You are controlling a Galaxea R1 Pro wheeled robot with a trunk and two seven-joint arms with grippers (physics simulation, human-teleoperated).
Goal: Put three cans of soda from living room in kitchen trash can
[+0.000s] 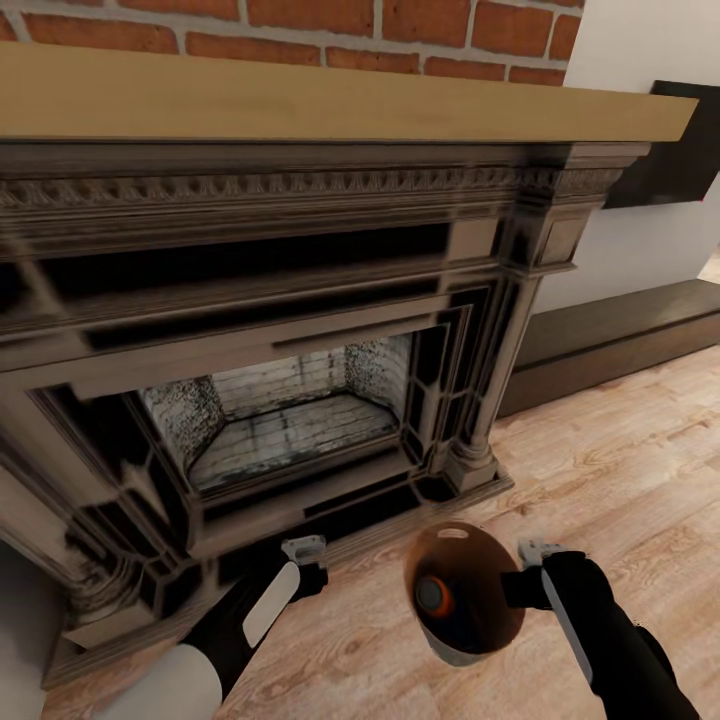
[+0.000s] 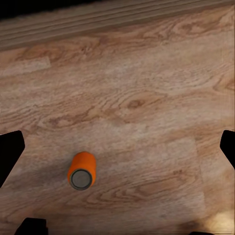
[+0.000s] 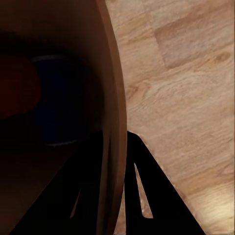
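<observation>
Before the fireplace (image 1: 300,400), the right gripper (image 1: 527,580) clamps the bin (image 1: 470,600) rim at 3 o'clock; one orange can (image 1: 435,596) inside. Left gripper (image 1: 305,560) spread wide above another can (image 2: 82,170) on the floor (image 2: 147,98). Task seems underway.

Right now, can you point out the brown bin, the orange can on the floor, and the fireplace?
trash can (image 1: 492,560), head view, inner copper wall.
orange soda can (image 2: 82,169), left wrist view, orange side.
fireplace (image 1: 290,420), head view, grey firebox floor.
</observation>
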